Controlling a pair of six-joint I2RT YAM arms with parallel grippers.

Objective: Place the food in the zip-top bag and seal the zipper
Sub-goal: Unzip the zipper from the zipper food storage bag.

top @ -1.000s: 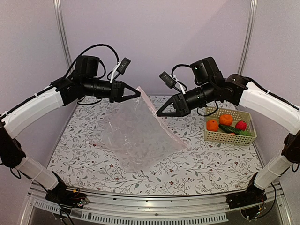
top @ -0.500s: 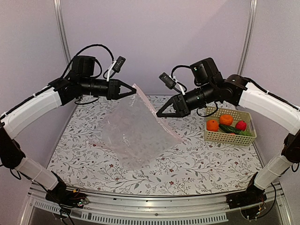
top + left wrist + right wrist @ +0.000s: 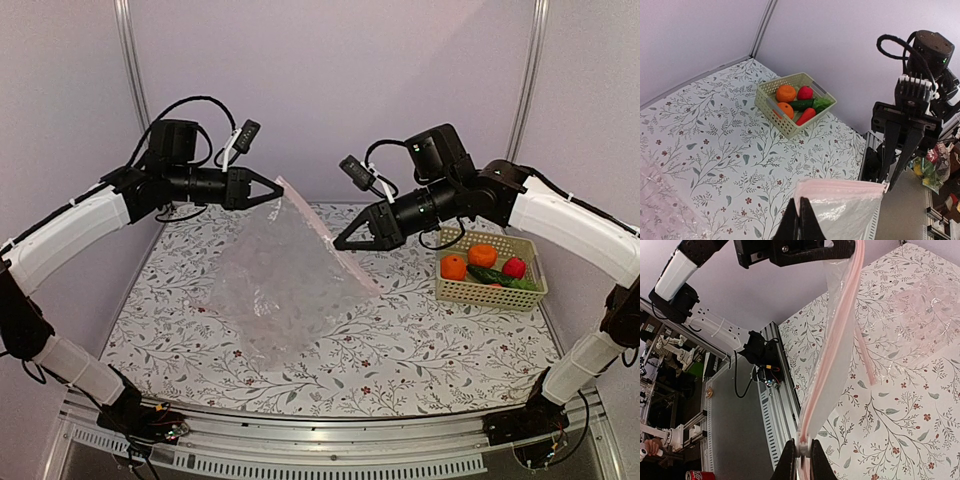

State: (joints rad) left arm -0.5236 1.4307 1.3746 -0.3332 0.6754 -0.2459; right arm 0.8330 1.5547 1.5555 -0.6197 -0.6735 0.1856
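Note:
The clear zip-top bag (image 3: 285,280) hangs by its top edge between my two grippers, and its lower part hangs free above the table. My left gripper (image 3: 278,190) is shut on one end of the pink zipper (image 3: 840,189). My right gripper (image 3: 340,243) is shut on the white slider (image 3: 802,449) partway along the zipper (image 3: 835,355). The food lies in the lattice basket (image 3: 490,294) on the right: two oranges (image 3: 482,254) (image 3: 453,267), a green cucumber (image 3: 490,274) and a red fruit (image 3: 514,267). The bag holds no food.
The basket (image 3: 771,102) also shows in the left wrist view, with an orange-red piece (image 3: 806,116) and a leafy green piece (image 3: 822,103) beside the other food. The table has a floral cloth (image 3: 420,350). Frame posts stand at the back corners.
My left gripper has drawn back to the left with the bag's corner. The bag's top edge now stretches longer between the grippers. My right gripper has barely moved.

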